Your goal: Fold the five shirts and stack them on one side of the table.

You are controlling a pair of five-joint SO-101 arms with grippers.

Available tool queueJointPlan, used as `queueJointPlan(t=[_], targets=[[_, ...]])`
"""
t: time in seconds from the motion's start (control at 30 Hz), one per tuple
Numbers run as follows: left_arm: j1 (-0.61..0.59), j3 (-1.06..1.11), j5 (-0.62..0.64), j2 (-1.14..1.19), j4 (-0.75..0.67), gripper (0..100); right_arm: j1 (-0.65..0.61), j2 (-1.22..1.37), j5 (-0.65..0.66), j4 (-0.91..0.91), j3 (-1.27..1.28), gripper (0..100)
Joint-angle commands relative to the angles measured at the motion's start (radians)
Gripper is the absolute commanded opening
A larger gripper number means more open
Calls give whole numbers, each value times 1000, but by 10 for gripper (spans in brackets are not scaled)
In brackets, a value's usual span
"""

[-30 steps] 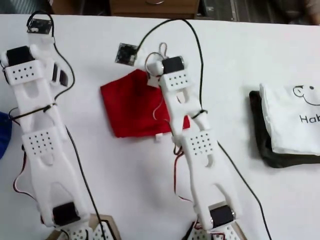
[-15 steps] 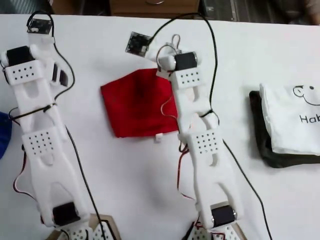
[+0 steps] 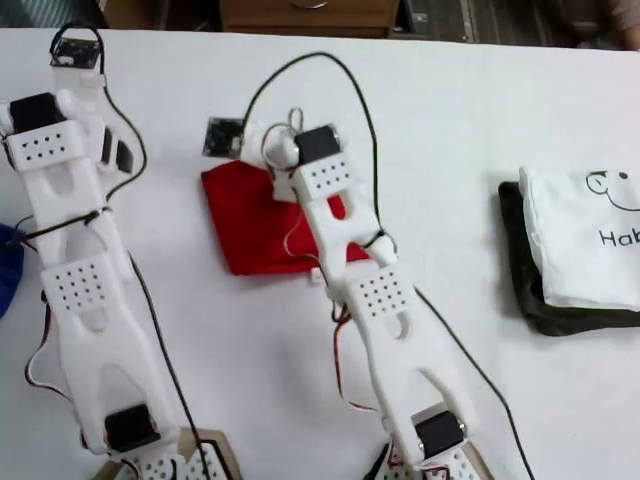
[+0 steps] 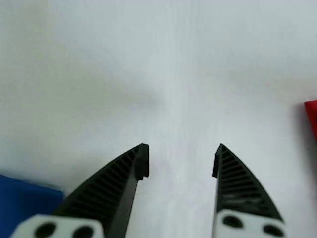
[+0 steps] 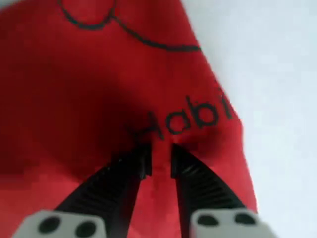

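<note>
red shirt [image 3: 250,225]: folded to rough square, lying flat near middle of table [image 3: 470,120], black line drawing and lettering on upper face, cloth slightly rumpled. white shirt [image 3: 585,235]: folded, black drawing and lettering up, at right side of table, resting on black shirt [image 3: 522,285]; black one folded, showing as border along white one's left and near edges. stack well apart from red shirt. blue shirt [image 3: 7,268]: sliver at left table edge, shape cannot tell.

Likely a robotics lab: a white table [image 3: 500,110] carries the wired left arm [image 3: 80,280] and right arm [image 3: 385,300], wooden cabinet [image 3: 310,15] at top centre.
</note>
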Motion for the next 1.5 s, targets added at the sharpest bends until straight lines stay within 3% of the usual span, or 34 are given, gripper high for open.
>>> queueJointPlan(t=[0.0,0.57,0.93,1.33,1.47], targets=[[-14,-39,3,-80,0,232,25,41,0,-8,-38,76],[-14,-39,3,-72,-2,232,38,-213,-3,-35,-35,75],[-14,-39,3,-74,5,232,36,15,-3,-424,14,74],[-14,-39,3,-71,3,232,58,33,-2,-423,-46,74],[-14,-38,3,-71,3,232,53,-56,-2,-328,-44,74]])
